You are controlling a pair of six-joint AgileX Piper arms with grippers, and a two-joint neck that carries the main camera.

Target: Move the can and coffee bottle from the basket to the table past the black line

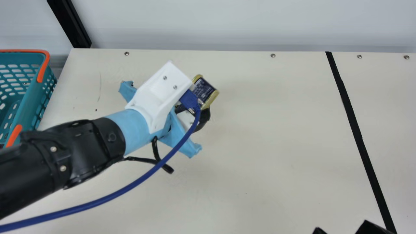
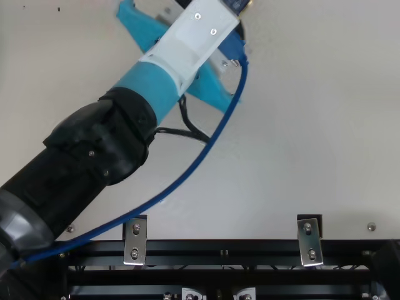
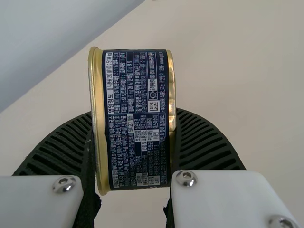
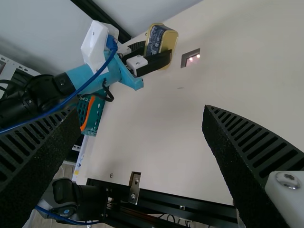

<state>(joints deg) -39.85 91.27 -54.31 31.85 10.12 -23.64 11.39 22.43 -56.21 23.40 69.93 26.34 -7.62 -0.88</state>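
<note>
Main view, tabletop [image 1: 276, 146]: cream, crossed by a black line [image 1: 352, 123]. Chief hazard: letting the can go where it is now, well short of that line, would fail the task.

Left arm [image 1: 39, 159]: black, stretched out from the basket side, trailing a blue cable [image 1: 143, 178]. Should it swing toward the line, arm or cable might foul the right arm's gripper.

Basket [image 1: 31, 100]: one, teal, perforated, orange-trimmed, at the left edge. Contents: only partly open to inspection; whether the coffee bottle lies in the hidden part cannot be told.

Right gripper [image 4: 140, 114]: fingers spread wide, nothing between them. If a handover is intended, poor alignment could knock the can loose.

Left gripper [image 3: 133, 114]: closed upon the can, one ribbed finger to each end.

Can [image 1: 204, 89]: one, navy label, gold rims, tilted above the tabletop. Gripped by the raised rims, it could twist or slip; set down on its side wall, it may roll or tip.
</note>
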